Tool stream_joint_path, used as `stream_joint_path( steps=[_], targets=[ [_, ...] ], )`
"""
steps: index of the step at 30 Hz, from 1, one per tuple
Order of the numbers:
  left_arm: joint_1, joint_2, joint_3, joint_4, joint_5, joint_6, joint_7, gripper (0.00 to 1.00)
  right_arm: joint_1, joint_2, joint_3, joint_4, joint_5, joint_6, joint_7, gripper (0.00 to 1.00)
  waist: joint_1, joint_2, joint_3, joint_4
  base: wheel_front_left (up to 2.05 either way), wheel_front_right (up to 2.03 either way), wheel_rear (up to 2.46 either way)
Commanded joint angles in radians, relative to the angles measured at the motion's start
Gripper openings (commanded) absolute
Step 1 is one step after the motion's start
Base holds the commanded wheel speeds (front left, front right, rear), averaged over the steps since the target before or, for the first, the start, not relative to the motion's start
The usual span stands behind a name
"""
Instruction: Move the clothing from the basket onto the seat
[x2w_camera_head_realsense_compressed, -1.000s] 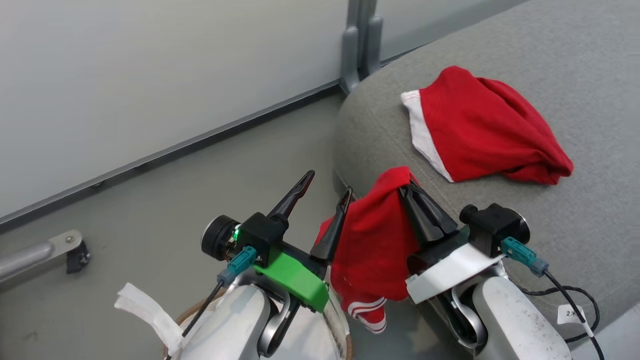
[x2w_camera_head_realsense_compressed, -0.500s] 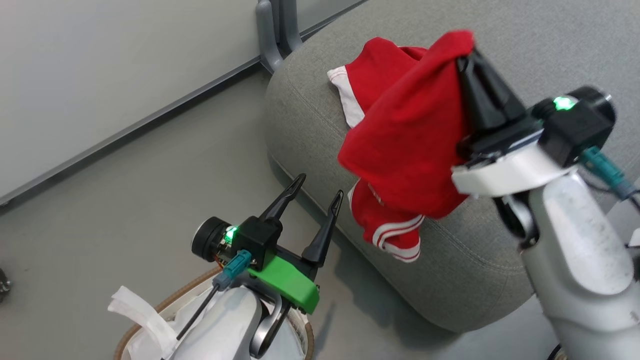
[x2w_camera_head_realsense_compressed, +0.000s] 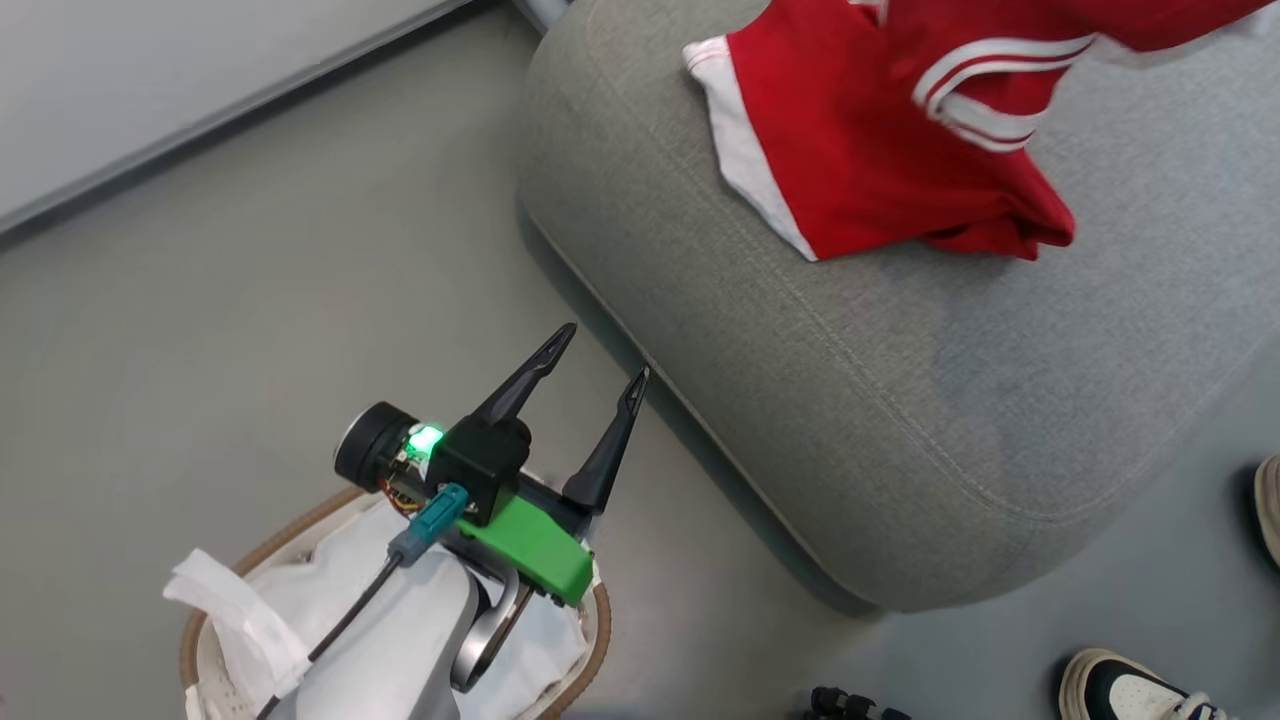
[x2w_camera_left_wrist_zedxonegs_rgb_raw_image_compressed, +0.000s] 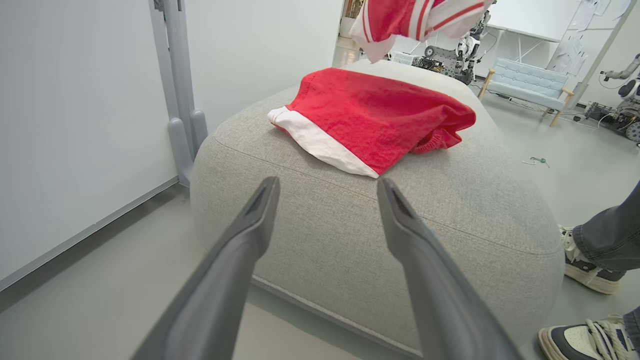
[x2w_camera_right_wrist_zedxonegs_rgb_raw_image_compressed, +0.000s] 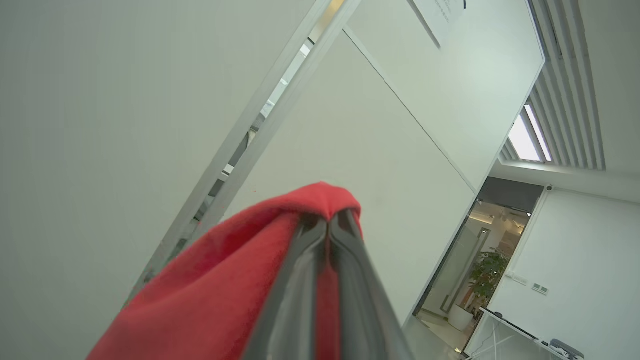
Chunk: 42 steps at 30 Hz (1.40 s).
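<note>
While the white-banded red garment (x2w_camera_head_realsense_compressed: 860, 170) is already lying at the far end of the seat (x2w_camera_head_realsense_compressed: 900, 420), the right claw (x2w_camera_right_wrist_zedxonegs_rgb_raw_image_compressed: 330, 222) is clenching the striped red garment (x2w_camera_head_realsense_compressed: 1000, 80) above it, pending release, and the left claw (x2w_camera_head_realsense_compressed: 605, 352) is hovering spread over the basket (x2w_camera_head_realsense_compressed: 270, 535).

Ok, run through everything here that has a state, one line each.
left claw: open, empty, above the basket.
right claw: shut on the striped garment.
striped garment: lifted, hanging above the seat.
white-banded garment: lying crumpled on the seat.
basket: white liner inside, no red fabric showing, part hidden.
seat: one garment resting on it.
</note>
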Motion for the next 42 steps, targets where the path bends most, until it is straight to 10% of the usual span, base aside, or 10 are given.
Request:
stream_joint_path(
  steps=[1, 25, 27, 29, 42],
  targets=[
    [-0.023, 0.017, -0.005, -0.005, -0.008, -0.005, -0.001, 1.00, -0.014, 0.001, -0.018, 0.032, -0.013, -0.001, 0.000, 0.00, -0.0001, -0.0001, 0.072, 0.055, 0.00, 0.00, 0.00],
    [-0.031, 0.048, 0.047, 0.033, -0.031, -0.005, -0.001, 1.00, 0.437, 0.184, -0.232, 0.375, -0.115, -0.001, 0.000, 0.00, -0.0001, -0.0001, 0.137, 0.142, 0.00, 0.00, 0.00],
    [-0.022, 0.040, 0.061, 0.037, -0.031, -0.005, -0.001, 1.00, 0.465, 0.192, -0.267, 0.379, -0.122, -0.001, 0.000, 0.32, -0.0001, -0.0001, 0.120, 0.144, 0.00, 0.00, 0.00],
    [-0.013, 0.034, 0.076, 0.042, -0.029, -0.005, -0.001, 1.00, 0.497, 0.195, -0.298, 0.379, -0.128, -0.001, 0.000, 1.00, -0.0001, -0.0001, 0.101, 0.148, 0.00, 0.00, 0.00],
    [0.108, -0.035, 0.246, 0.068, 0.008, 0.000, -0.001, 1.00, 0.743, 0.261, -0.354, 0.220, -0.099, -0.001, 0.000, 1.00, -0.0001, -0.0001, -0.057, 0.213, 0.00, 0.00, 0.00]
  ],
)
